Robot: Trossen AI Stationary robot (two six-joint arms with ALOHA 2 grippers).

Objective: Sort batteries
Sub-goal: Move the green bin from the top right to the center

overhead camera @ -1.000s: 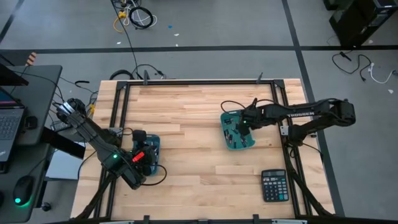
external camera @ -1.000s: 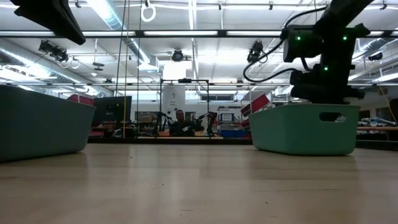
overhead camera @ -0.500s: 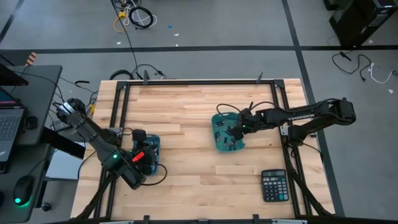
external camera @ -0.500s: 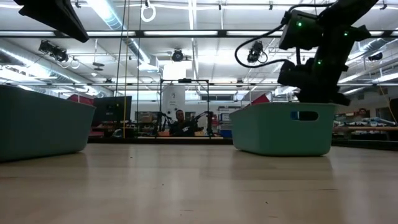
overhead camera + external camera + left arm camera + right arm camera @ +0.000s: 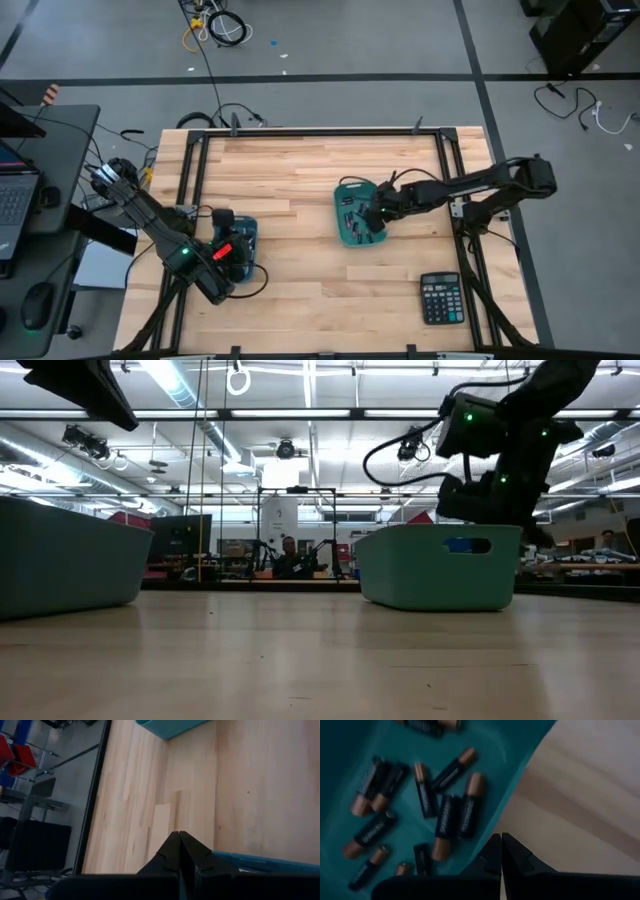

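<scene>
Right tool (image 5: 374,213) sits at the rim of the centre teal bin (image 5: 345,232), fingers pinched fully together; looks to be pushing on the bin wall from outside rather than on any cell, can't confirm the contact from the right wrist view. Batteries (image 5: 451,815) lie loose on that bin's floor, a dozen or so, black bodies with copper ends, several touching side by side, a few scattered apart. Handling call: small rigid cylinders, light, smooth jackets, so they'll roll and slip; pinch across the body mid-length, jaws square to the axis, and take an outlier first since the touching ones leave no finger room. Left tool (image 5: 232,252) is parked over the second teal bin (image 5: 248,232) near the counter's (image 5: 300,170) left front, fingers pressed shut, nothing held. Calculator (image 5: 441,298) sits at the right front corner, well apart from both bins. Change vs a second ago: the centre bin has slid leftward toward the counter's middle with the right arm stretched further out with it; the low view shows the same shift. Left arm, second bin and calculator haven't moved. No cell has left the bin yet, so sorting proper hasn't begun.
</scene>
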